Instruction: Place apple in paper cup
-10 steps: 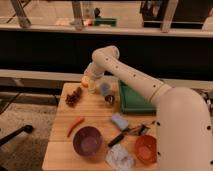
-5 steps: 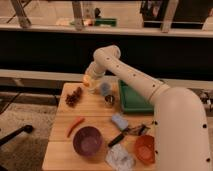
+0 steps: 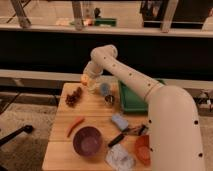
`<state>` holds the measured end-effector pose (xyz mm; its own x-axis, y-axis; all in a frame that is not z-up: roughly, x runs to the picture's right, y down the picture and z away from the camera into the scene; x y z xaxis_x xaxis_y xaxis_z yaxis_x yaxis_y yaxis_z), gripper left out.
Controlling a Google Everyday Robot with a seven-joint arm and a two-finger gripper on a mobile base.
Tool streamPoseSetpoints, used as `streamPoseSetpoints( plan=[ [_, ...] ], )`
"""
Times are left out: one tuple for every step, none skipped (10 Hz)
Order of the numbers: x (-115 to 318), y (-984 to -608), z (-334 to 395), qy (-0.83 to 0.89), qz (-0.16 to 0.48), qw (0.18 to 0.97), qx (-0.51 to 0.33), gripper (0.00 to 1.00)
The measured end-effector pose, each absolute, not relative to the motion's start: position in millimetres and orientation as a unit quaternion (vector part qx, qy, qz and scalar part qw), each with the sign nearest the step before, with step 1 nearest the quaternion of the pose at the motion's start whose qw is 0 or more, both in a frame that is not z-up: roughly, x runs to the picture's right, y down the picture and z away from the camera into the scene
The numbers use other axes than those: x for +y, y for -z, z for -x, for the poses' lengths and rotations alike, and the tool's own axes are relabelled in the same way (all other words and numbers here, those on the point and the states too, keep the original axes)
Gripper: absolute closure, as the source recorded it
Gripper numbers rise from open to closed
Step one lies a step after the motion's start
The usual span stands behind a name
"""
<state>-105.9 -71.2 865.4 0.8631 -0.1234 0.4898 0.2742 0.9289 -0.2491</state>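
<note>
Little has changed over the last second; the arm holds nearly the same reach across the desk (image 3: 100,116), and the hand (image 3: 90,80) has sunk only a shade toward the far left corner; the apple (image 3: 85,78) has dropped with it, a pale yellow-orange glow at the end of the wrist. We take that to mean the apple rides with the hand and does not lie on the desk, but we cannot tell how the hand, which is shut, holds it; the wrist hides that part.

The paper cup (image 3: 94,87) stands just below and slightly right of the apple, close beside the hand; whether the apple already touches the rim we cannot say. The blue-grey cup (image 3: 104,88) is just right of it and the small metal cup (image 3: 109,99) a little nearer us; both are close enough to be brushed if the hand drifts right.

We judge the task to be in its last step; the carry looks done and the lowering is slow and small, as suits lining up over a cup hardly wider than the fruit; what remains is to centre the apple over the rim and let it go. The grape bunch (image 3: 74,96), the carrot (image 3: 75,125) and the purple bowl (image 3: 87,141) lie undisturbed, well out of the way.
</note>
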Motion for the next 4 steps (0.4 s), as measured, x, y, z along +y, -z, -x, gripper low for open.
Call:
streamPoseSetpoints(
  plan=[
    [-73,-869,107,0.103,0.157,0.953,-0.239,1.00],
    [-76,-872,107,0.102,0.156,0.953,-0.239,1.00],
    [-79,-876,107,0.101,0.155,0.953,-0.238,1.00],
    [-82,-879,108,0.100,0.155,0.954,-0.238,1.00]
  ],
)
